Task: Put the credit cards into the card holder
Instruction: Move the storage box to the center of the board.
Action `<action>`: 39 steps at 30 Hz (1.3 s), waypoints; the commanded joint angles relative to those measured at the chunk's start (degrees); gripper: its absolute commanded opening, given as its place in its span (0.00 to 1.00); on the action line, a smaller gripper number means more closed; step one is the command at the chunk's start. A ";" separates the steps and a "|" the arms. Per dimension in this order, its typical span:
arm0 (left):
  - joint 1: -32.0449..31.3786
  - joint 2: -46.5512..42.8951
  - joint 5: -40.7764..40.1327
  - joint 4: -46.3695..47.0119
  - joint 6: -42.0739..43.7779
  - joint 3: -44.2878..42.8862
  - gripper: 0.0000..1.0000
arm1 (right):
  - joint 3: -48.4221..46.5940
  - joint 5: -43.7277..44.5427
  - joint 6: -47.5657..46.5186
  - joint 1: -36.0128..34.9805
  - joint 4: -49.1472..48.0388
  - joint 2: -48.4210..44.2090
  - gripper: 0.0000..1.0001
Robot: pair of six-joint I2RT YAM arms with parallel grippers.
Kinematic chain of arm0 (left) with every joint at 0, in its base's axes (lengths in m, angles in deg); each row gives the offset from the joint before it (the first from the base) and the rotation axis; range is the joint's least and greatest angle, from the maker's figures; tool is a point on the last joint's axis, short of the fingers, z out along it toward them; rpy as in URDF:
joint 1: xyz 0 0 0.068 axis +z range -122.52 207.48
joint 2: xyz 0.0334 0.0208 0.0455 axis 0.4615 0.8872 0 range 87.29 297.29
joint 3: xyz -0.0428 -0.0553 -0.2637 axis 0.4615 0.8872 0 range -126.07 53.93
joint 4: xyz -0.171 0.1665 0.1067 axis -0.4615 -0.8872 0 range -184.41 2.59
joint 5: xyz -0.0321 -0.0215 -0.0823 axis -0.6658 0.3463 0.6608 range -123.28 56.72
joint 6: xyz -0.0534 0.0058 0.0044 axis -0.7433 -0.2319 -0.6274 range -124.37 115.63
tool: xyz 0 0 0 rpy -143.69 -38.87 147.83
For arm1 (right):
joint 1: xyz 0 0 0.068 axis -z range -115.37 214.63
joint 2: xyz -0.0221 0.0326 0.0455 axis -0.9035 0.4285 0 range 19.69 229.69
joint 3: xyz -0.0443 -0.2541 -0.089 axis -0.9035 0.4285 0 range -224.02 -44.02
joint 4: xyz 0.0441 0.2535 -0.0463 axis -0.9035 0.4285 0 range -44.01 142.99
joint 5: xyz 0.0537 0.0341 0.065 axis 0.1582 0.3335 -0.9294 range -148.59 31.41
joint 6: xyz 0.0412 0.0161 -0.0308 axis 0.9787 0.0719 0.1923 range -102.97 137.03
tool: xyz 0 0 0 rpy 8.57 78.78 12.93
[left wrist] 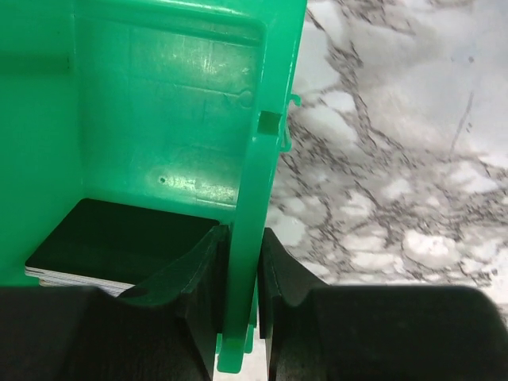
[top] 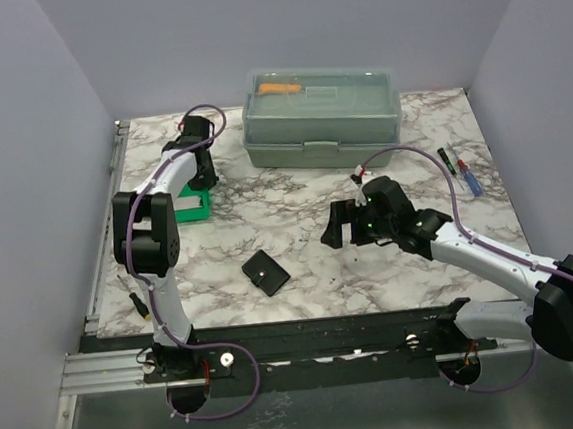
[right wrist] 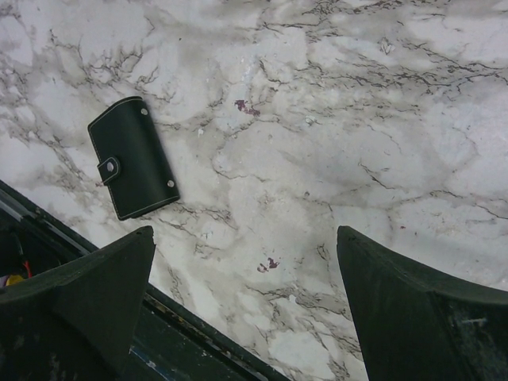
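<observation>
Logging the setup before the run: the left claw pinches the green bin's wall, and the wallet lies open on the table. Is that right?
Not quite: the wallet is shut, not open, with its strap snapped across the front, as the right wrist view shows. The rest holds: it lies on the table, and the left claw pinches the wall of the green bin.

Soft, even overhead light leaves the white, grey-veined marble tabletop (top: 312, 272) bright, with faint shadows. A pale sheen glares on the green plastic bin (left wrist: 159, 95); its near edge looks blurred, perhaps from closeness.
</observation>
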 commanded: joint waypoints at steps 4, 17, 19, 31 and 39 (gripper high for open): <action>-4.83 -5.44 -0.75 -2.92 -3.27 5.44 0.24 | 0.97 -1.50 0.70 0.20 -1.45 0.48 1.00; -11.78 -12.58 1.52 -4.21 -1.70 13.97 0.22 | 1.49 -2.57 0.35 0.16 -3.02 1.93 1.00; -12.81 -13.75 2.34 -4.14 -0.63 15.06 0.22 | 1.46 -2.61 0.27 0.17 -3.20 2.47 1.00; -17.66 -20.39 4.65 -1.63 3.57 22.39 0.27 | 1.18 -2.43 -0.10 0.21 -3.26 3.26 1.00; -18.05 -25.87 5.80 -1.10 4.10 24.96 0.44 | 1.12 -1.24 -1.08 -0.89 -4.11 6.08 1.00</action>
